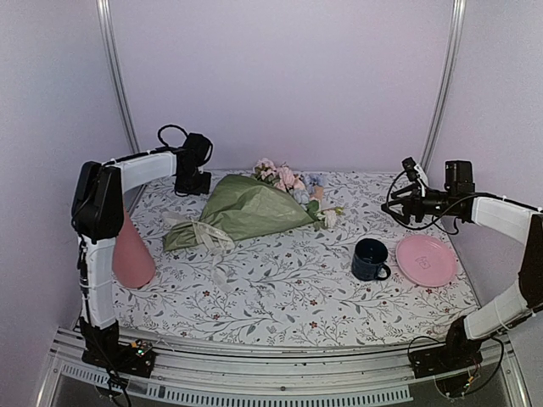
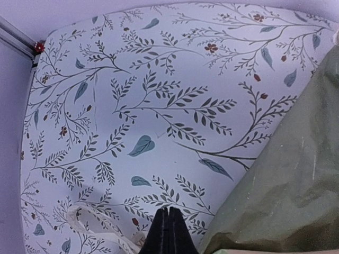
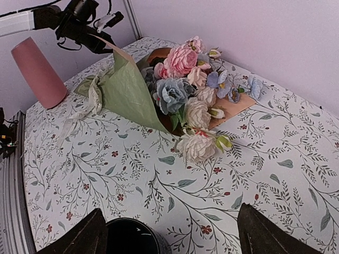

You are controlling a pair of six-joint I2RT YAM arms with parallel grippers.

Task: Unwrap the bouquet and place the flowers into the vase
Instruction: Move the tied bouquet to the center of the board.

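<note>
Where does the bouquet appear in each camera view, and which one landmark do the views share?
Top external: bouquet lies centre-left on the table, blooms toward the far right.
Left wrist: only its olive paper, filling the lower right corner.
Right wrist: upper centre, blooms facing the camera.
Shared landmark: the cream ribbon at its narrow end, visible in all three.

The tablecloth (image 1: 280, 292) is white, printed all over with grey-green leafy sprigs, scattered teal leaves and tiny dark red blossoms. The bouquet (image 1: 246, 208) wears crinkled olive green paper with a peach-orange lining, tied with a cream ribbon (image 1: 202, 236). Its flowers (image 1: 287, 178) are pale pink, light blue and cream-white, with small green leaves. The vase (image 1: 131, 254) is plain matte pink, the mug (image 1: 370, 259) dark blue, the plate (image 1: 426, 259) pink.
</note>
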